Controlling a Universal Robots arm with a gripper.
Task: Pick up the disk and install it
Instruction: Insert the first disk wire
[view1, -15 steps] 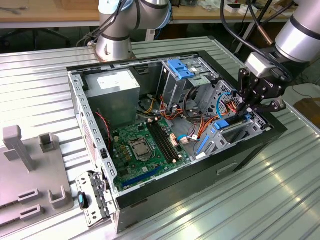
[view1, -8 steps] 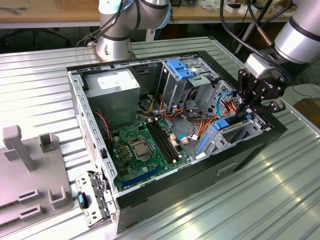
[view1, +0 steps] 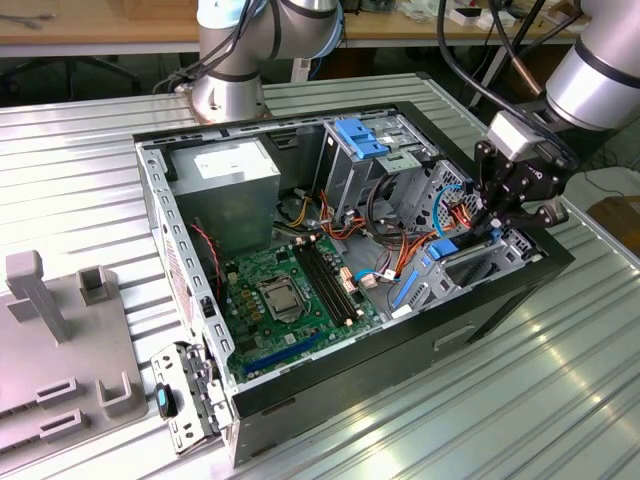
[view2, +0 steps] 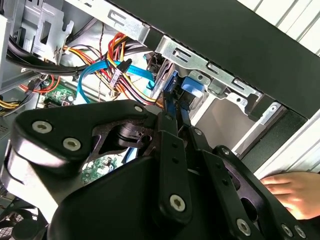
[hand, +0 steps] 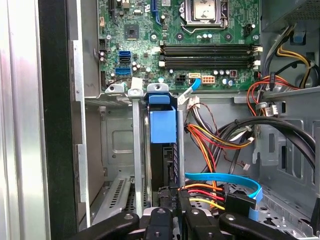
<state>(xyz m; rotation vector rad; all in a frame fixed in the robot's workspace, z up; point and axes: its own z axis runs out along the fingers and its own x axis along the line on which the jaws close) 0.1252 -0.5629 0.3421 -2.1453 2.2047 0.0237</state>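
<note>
The disk (hand: 163, 131) stands on edge in a metal bay slot of the open computer case (view1: 520, 290), at the exterior view's right. Its bright blue rail faces up and the dark slab (hand: 165, 165) runs down toward my fingers. My black gripper (hand: 173, 209) is at the disk's near end, with the two fingers pressed close on its thin edge. In the second wrist view the fingertips (view2: 169, 122) pinch a blue rail (view2: 173, 97) that points into the bay. In the exterior view my gripper (view1: 490, 226) hangs over the case's front corner, right above the blue rail (view1: 443, 249).
Orange, red and yellow wire bundles and a blue flat cable (hand: 225, 181) lie beside the bay. The motherboard (view1: 290, 300) and grey power supply (view1: 225, 190) fill the case. A light-blue bracket (view1: 360, 137) sits at the back. A hand (view2: 291, 189) rests outside the case. Grey fixtures (view1: 60, 330) stand at the exterior view's left.
</note>
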